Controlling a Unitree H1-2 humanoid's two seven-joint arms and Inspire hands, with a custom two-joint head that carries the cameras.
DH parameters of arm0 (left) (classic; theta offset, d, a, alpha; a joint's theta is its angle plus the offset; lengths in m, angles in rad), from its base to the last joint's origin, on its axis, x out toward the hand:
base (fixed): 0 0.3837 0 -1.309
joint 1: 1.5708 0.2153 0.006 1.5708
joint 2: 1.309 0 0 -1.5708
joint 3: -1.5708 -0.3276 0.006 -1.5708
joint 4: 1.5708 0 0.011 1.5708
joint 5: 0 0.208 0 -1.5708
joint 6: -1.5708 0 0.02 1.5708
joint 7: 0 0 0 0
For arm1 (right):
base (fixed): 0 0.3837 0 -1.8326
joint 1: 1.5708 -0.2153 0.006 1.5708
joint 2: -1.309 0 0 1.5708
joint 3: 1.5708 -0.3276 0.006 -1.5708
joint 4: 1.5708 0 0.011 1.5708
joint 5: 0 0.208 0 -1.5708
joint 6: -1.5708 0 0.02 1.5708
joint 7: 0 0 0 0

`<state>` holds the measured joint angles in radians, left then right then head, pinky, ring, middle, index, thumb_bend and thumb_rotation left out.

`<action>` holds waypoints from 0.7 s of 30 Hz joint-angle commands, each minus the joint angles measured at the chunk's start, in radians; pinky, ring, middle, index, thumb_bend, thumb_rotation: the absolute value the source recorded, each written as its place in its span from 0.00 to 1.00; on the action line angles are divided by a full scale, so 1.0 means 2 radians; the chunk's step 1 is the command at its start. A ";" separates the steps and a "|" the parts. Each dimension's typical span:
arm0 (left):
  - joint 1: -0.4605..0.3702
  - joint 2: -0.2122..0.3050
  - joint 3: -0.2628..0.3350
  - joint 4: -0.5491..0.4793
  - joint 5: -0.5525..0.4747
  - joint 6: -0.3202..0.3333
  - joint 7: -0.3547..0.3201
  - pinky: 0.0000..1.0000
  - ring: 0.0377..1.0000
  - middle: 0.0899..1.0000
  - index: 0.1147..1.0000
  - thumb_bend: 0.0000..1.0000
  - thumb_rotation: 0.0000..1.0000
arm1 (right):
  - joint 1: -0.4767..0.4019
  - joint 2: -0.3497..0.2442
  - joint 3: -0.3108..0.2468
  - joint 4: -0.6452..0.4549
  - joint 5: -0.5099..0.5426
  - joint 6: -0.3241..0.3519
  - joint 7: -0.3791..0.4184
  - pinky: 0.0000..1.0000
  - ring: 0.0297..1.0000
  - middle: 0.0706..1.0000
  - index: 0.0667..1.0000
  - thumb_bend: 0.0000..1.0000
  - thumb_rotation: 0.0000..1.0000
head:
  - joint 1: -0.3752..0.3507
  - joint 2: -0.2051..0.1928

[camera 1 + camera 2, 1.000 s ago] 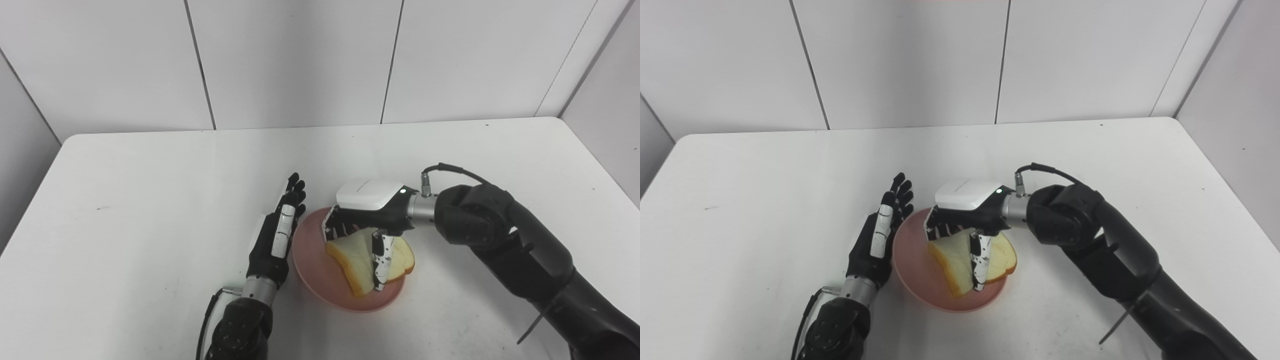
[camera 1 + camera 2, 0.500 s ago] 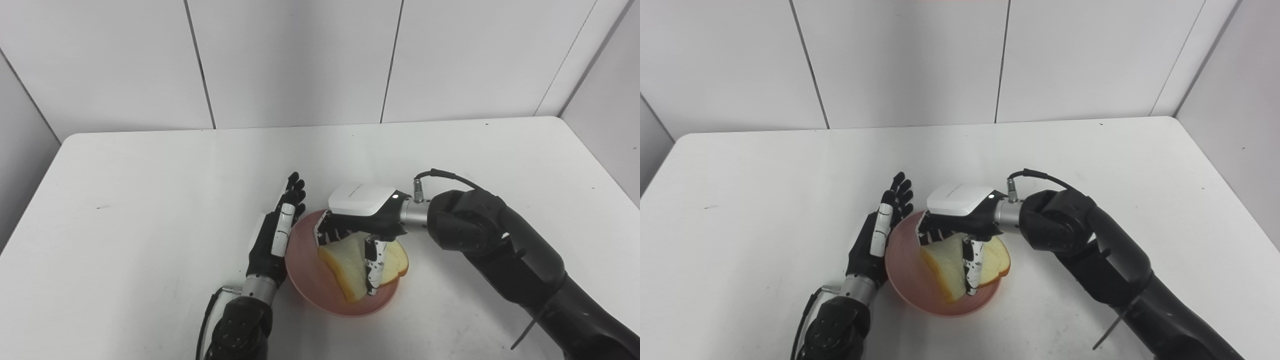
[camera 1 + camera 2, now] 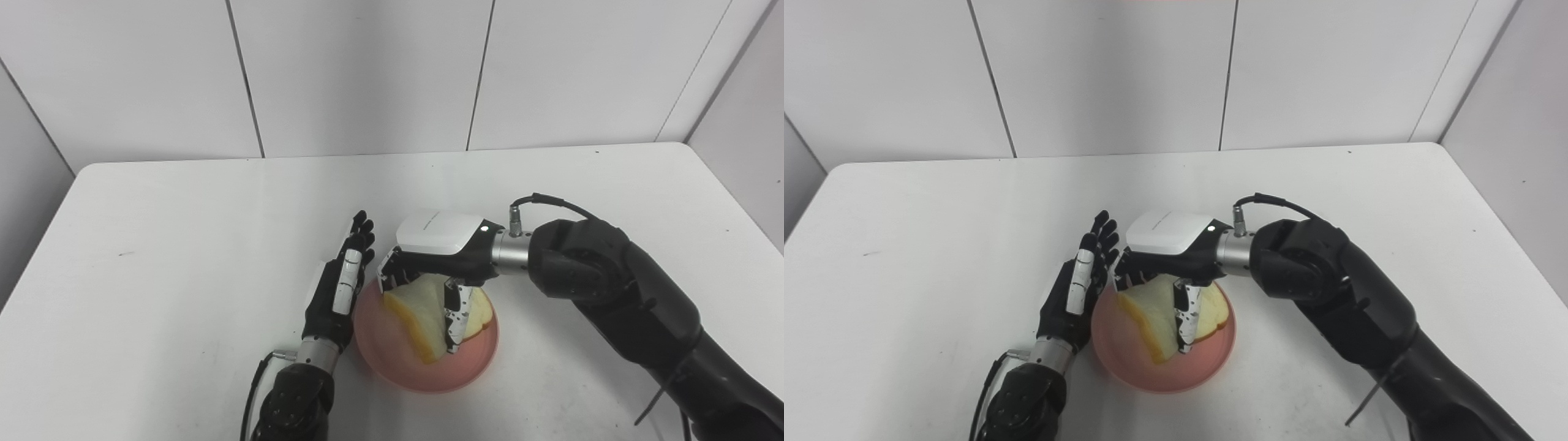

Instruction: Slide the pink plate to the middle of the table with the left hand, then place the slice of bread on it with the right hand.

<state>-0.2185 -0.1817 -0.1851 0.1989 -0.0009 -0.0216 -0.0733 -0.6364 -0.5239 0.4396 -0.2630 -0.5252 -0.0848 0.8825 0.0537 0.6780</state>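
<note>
The slice of bread [image 3: 422, 315] hung tilted over the pink plate [image 3: 392, 358], its lower crust edge down in the plate's well and its upper part lifted. The right hand [image 3: 438, 260] had it clamped from above, one of its fingers [image 3: 453, 321] pressed down across the face of the slice and the others curled behind the top edge. The plate sat on the white bench [image 3: 184, 245], near the front and about midway across. Just to its left stood the left hand [image 3: 337, 294], edge-on to the bench with its fingers [image 3: 360, 236] straight, spread a little and pointing away from the robot, holding nothing. Its palm side was against or just beside the plate's rim; I could not tell whether they touched. The right forearm [image 3: 612, 288] reached in from the lower right, a black cable [image 3: 551, 202] looping over its wrist.
</note>
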 commanded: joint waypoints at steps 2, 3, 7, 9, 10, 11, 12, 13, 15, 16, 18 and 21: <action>0.000 -0.011 0.001 0.001 -0.006 0.006 0.000 1.00 1.00 1.00 0.99 0.79 1.00 | -0.029 -0.007 -0.018 -0.018 0.007 0.008 -0.004 0.42 0.46 0.43 0.47 0.53 0.00 | 0.000 0.000; 0.000 -0.011 0.001 0.002 -0.006 0.005 0.000 1.00 1.00 1.00 0.98 0.78 1.00 | -0.030 -0.007 -0.020 -0.019 0.008 0.009 -0.002 0.42 0.45 0.43 0.47 0.53 0.00 | 0.000 -0.001; 0.000 -0.010 0.000 0.002 -0.003 0.003 0.001 1.00 1.00 1.00 0.98 0.78 1.00 | -0.030 -0.003 -0.024 -0.025 0.007 0.014 0.000 0.40 0.44 0.42 0.47 0.53 0.00 | 0.001 -0.001; 0.000 -0.011 0.000 0.002 -0.002 0.001 0.002 1.00 1.00 1.00 0.98 0.77 1.00 | -0.028 -0.001 -0.022 -0.024 0.006 0.015 0.001 0.41 0.44 0.42 0.47 0.53 0.00 | 0.001 0.000; 0.000 -0.011 0.000 0.002 -0.003 0.001 0.001 1.00 1.00 1.00 0.98 0.77 1.00 | -0.027 -0.001 -0.019 -0.021 0.004 0.015 0.002 0.41 0.45 0.43 0.47 0.53 0.00 | 0.001 0.000; 0.000 -0.011 0.000 0.002 -0.006 0.002 -0.001 1.00 1.00 1.00 0.98 0.77 1.00 | -0.024 -0.001 -0.017 -0.018 0.003 0.013 0.001 0.42 0.46 0.43 0.46 0.53 0.00 | 0.001 0.000; 0.000 -0.010 0.000 0.002 -0.007 0.003 -0.002 1.00 1.00 1.00 0.99 0.77 1.00 | -0.023 0.000 -0.016 -0.016 0.001 0.011 0.001 0.42 0.46 0.44 0.46 0.53 0.00 | 0.001 0.000; 0.000 -0.010 0.000 0.001 -0.007 0.004 -0.002 1.00 1.00 1.00 0.99 0.78 1.00 | -0.020 0.001 -0.014 -0.012 0.002 0.009 0.001 0.42 0.45 0.44 0.46 0.53 0.00 | 0.000 0.001; 0.000 -0.010 0.000 0.001 -0.005 0.005 -0.001 1.00 1.00 1.00 0.99 0.78 1.00 | -0.017 0.002 -0.010 -0.007 0.002 0.007 0.001 0.41 0.45 0.44 0.46 0.53 0.00 | 0.001 0.000; 0.000 -0.010 0.000 0.002 -0.004 0.004 -0.001 1.00 1.00 1.00 0.98 0.79 1.00 | -0.016 0.002 -0.008 -0.005 0.001 0.007 0.001 0.39 0.43 0.43 0.46 0.53 0.00 | 0.001 0.000; -0.001 -0.009 0.000 0.004 -0.004 0.003 -0.001 1.00 1.00 1.00 0.98 0.79 1.00 | -0.013 0.004 -0.004 -0.002 -0.001 0.006 -0.001 0.37 0.41 0.43 0.46 0.53 0.00 | 0.002 0.000; -0.001 -0.010 0.000 0.004 -0.002 0.006 0.000 1.00 1.00 1.00 0.98 0.80 1.00 | -0.005 0.008 0.002 0.006 -0.005 0.005 -0.005 0.36 0.41 0.42 0.47 0.53 0.00 | 0.002 0.000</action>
<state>-0.2186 -0.1817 -0.1848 0.1989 -0.0010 -0.0215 -0.0743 -0.6261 -0.5126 0.4499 -0.2503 -0.5341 -0.0749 0.8908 0.0568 0.6780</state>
